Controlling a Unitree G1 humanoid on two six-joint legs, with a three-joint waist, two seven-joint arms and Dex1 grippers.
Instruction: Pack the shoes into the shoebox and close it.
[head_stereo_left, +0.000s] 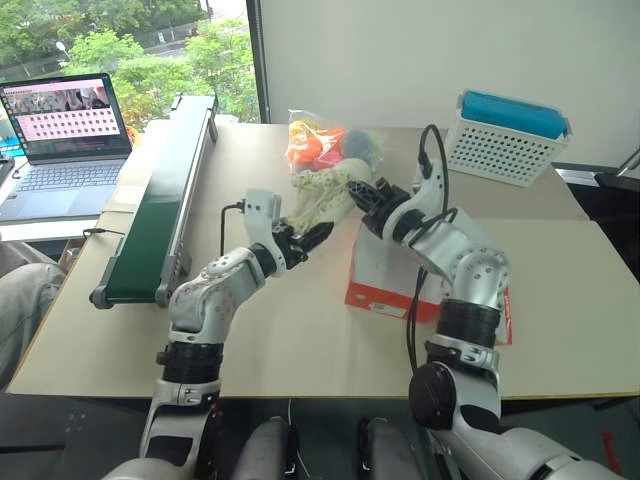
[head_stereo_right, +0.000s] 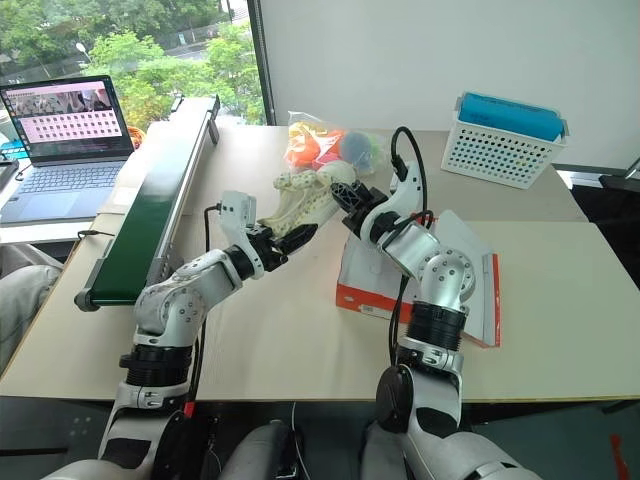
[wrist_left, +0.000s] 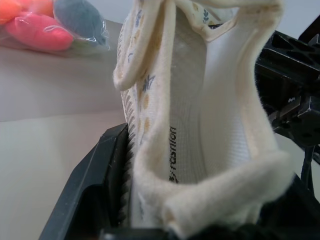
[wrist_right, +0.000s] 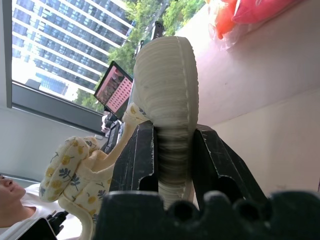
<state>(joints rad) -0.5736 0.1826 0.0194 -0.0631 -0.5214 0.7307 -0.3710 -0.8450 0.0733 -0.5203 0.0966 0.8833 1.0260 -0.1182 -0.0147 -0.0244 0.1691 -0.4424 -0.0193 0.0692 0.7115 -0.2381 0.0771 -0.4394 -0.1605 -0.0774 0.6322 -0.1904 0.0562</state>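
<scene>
Two grippers meet over your table (head_stereo_left: 300, 350), with one cream shoe (head_stereo_right: 305, 200) held in the air between them. Largest of the task's things, the red-orange shoebox (head_stereo_left: 385, 290) sits on the tabletop under your right arm, white inside showing, its lid lying open toward the right. The shoe hangs just left of the box and above the table, near the bag of orange, pink and blue items (head_stereo_left: 325, 143). Your right gripper (wrist_right: 172, 165) is clamped on the shoe's ribbed pale sole, a finger pressed on each side. Your left gripper (head_stereo_left: 305, 238) is letting go of the shoe's other end, its black finger (wrist_left: 95, 180) against the patterned side wall.
</scene>
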